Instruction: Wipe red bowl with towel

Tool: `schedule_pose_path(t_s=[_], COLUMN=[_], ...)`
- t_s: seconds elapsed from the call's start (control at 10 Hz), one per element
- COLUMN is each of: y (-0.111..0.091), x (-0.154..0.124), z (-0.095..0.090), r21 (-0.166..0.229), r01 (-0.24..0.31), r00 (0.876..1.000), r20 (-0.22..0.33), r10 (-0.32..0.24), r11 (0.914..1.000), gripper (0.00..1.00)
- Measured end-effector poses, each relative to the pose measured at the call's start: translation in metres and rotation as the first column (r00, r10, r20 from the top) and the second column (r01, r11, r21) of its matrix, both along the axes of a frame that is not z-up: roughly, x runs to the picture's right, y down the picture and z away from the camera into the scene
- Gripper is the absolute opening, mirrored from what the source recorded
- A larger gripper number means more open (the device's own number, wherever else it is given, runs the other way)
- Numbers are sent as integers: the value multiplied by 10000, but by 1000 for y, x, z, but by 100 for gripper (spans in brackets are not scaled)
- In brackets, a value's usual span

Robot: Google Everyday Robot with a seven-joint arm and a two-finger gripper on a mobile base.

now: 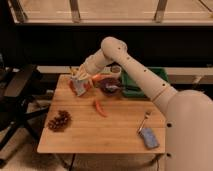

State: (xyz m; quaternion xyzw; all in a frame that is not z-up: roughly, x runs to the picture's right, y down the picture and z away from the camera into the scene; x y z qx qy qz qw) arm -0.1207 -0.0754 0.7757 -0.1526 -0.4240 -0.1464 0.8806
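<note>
The red bowl (84, 90) sits near the far left corner of the wooden table (110, 132). Most of it is covered by the pale towel (76, 85). My gripper (77, 76) is directly above the bowl, shut on the towel, which hangs down onto the bowl. The arm reaches in from the right, across the back of the table.
A dark maroon bowl (110, 85) with a utensil stands just right of the red bowl. A green bin (153, 81) is at the back right. An orange-red pepper (100, 107) lies mid-table, a dark cluster (59, 121) front left, and a blue sponge (149, 138) with a utensil front right.
</note>
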Motion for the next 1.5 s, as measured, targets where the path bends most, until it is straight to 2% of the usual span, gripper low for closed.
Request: schedule_pose_path(t_s=[0.3, 0.5, 0.8, 1.5], y=[-26, -39, -31, -25], x=[-15, -27, -37, -44], z=[37, 70, 96, 100], r21=[485, 1001, 1512, 1277], r01=[371, 860, 1095, 1014], r00=[9993, 9962, 9933, 9946], r20=[-19, -219, -523, -371], r10=[-370, -842, -1027, -974], r11=[9981, 9913, 9824, 9866], gripper=[0, 0, 0, 0])
